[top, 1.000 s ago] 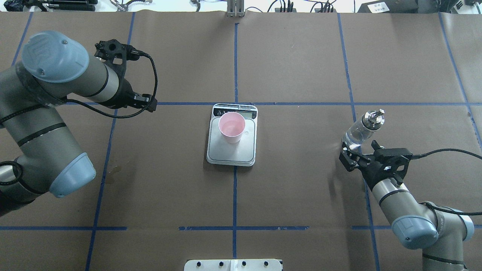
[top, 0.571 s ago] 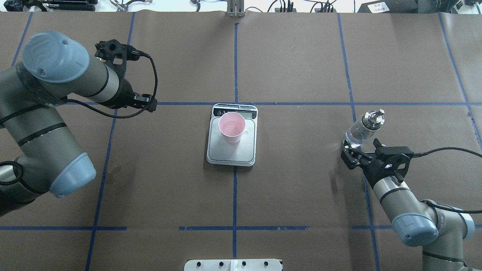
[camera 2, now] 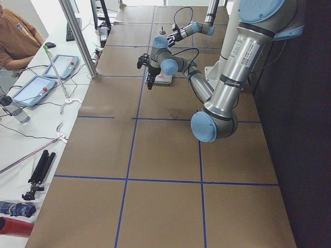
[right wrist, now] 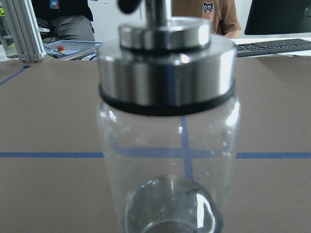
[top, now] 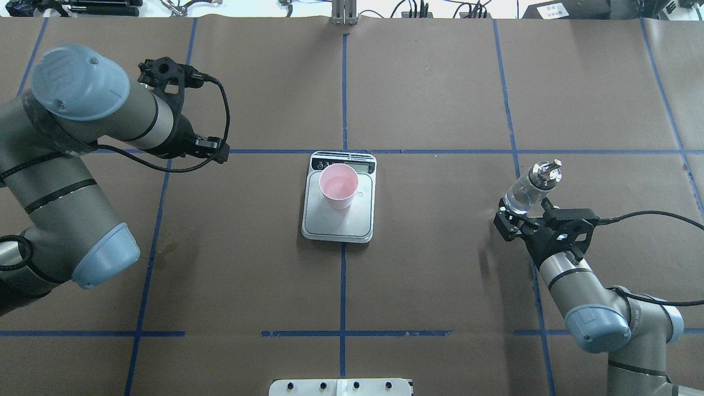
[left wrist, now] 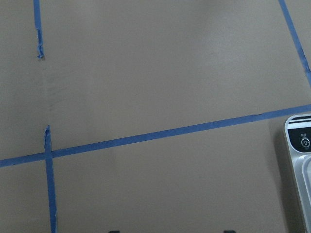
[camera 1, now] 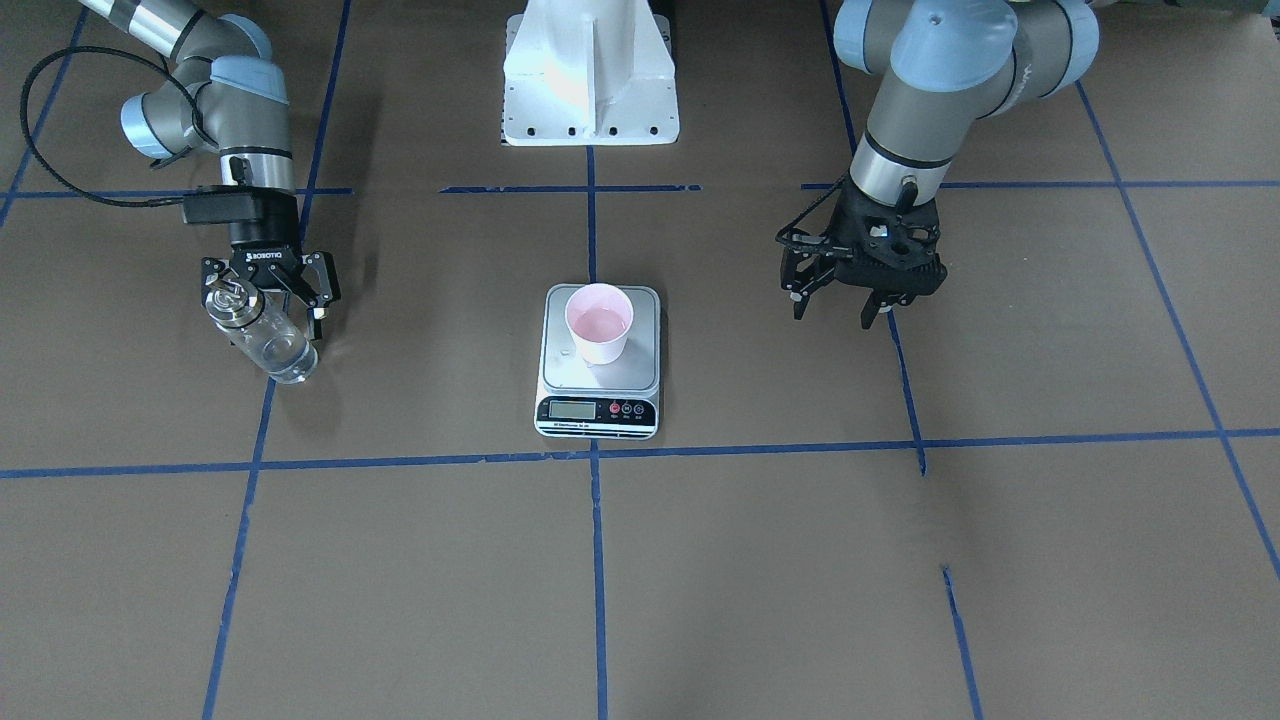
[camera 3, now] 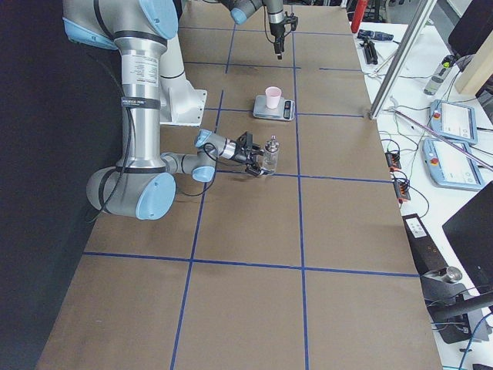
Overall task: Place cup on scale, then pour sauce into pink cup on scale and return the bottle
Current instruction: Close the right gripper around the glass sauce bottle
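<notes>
Got the cup (top: 338, 186) upright on the scale (top: 336, 231) for weighing. Seeing the bottle (top: 531, 190) standing on the table (top: 440, 275) well aside, between the spread, unclamped jaws of the right gripper (top: 522, 215). Also spotting the left gripper (camera 1: 832, 315) splayed, empty, probably just keeping clear.

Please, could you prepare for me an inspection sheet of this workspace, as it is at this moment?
Surface: table covered in brown paper, with a blue tape grid.
Job's things: cup upright on the scale; bottle upright on the table at the robot's right, apart from the scale.
Clutter: nothing seen.
Hands: right hand open, a finger on each side of the bottle; left hand open, holding nothing.
Cables: black cable loops off the left wrist, another off the right; both apart from the scale.
Surroundings: person in a brown shirt and tablets at the side bench.
</notes>
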`<action>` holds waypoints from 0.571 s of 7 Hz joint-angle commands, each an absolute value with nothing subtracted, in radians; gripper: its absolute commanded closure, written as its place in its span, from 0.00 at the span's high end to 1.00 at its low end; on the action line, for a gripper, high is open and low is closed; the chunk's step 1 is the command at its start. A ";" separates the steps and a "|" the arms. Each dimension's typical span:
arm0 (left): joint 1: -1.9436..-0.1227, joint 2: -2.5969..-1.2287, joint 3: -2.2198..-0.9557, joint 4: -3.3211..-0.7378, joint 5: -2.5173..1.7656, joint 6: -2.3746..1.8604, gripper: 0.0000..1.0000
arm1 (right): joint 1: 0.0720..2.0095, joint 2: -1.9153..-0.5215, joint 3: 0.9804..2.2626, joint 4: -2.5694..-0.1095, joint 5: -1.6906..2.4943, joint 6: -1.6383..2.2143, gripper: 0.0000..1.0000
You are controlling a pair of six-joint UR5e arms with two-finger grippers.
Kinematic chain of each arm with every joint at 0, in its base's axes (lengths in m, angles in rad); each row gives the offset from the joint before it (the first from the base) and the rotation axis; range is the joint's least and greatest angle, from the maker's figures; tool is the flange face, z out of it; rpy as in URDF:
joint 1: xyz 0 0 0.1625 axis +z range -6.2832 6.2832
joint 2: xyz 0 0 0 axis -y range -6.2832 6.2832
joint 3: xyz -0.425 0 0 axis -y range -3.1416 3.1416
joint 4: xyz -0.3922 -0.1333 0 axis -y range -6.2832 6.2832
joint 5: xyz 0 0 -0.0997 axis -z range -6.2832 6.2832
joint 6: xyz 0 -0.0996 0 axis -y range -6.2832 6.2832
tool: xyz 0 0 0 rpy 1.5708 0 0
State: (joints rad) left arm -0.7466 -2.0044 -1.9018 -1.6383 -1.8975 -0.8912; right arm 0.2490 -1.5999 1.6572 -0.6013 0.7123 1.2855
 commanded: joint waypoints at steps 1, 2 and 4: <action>-0.747 -2.003 -1.902 -1.638 -1.898 -0.891 0.77 | 0.258 -1.591 1.641 -0.601 0.712 1.282 0.99; -0.747 -2.003 -1.902 -1.638 -1.898 -0.891 0.77 | 0.262 -1.591 1.635 -0.601 0.713 1.282 0.99; -0.747 -2.005 -1.902 -1.638 -1.898 -0.891 0.77 | 0.270 -1.569 1.629 -0.601 0.712 1.276 0.99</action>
